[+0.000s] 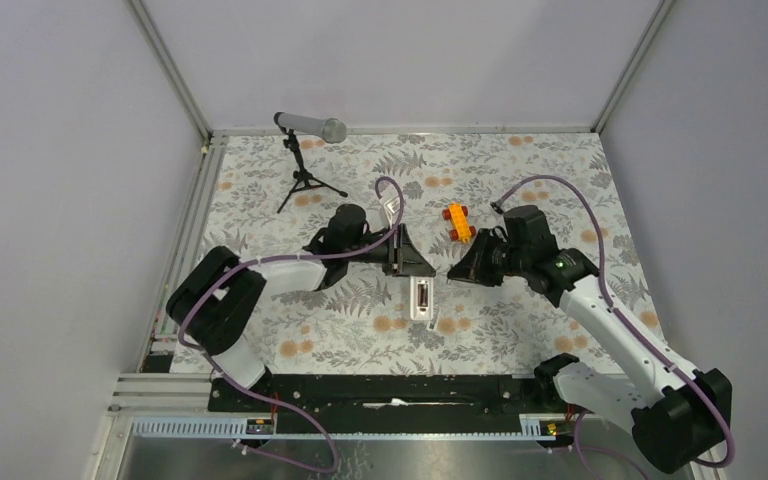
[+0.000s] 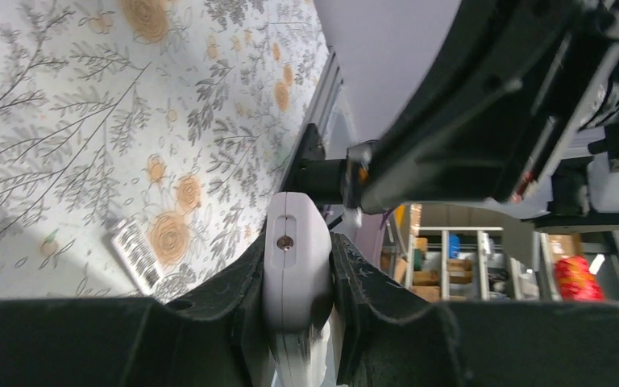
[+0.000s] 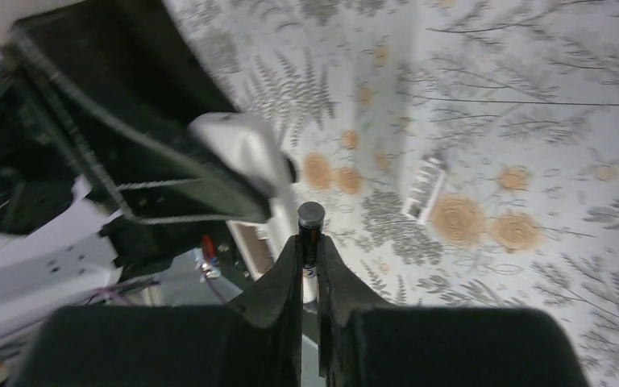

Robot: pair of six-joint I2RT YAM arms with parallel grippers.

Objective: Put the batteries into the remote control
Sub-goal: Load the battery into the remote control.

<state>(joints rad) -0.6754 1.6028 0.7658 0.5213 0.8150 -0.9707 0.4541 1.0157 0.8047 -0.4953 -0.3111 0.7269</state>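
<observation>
- Two grips: the left fingers (image 2: 246,278) pinch the white remote control (image 2: 294,266) by its sides, near the bench (image 1: 540,180) centre.
- The right fingers (image 3: 290,270) pinch a dark battery (image 3: 310,219), at two o'clock of the remote.
- An orange toy car (image 1: 457,222) sits at one o'clock.

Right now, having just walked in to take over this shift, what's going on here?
The left gripper is shut on the white remote. The right gripper pinches a small dark battery and holds it close by the remote, not yet in it. An orange toy car sits apart on the floral table, untouched.
</observation>
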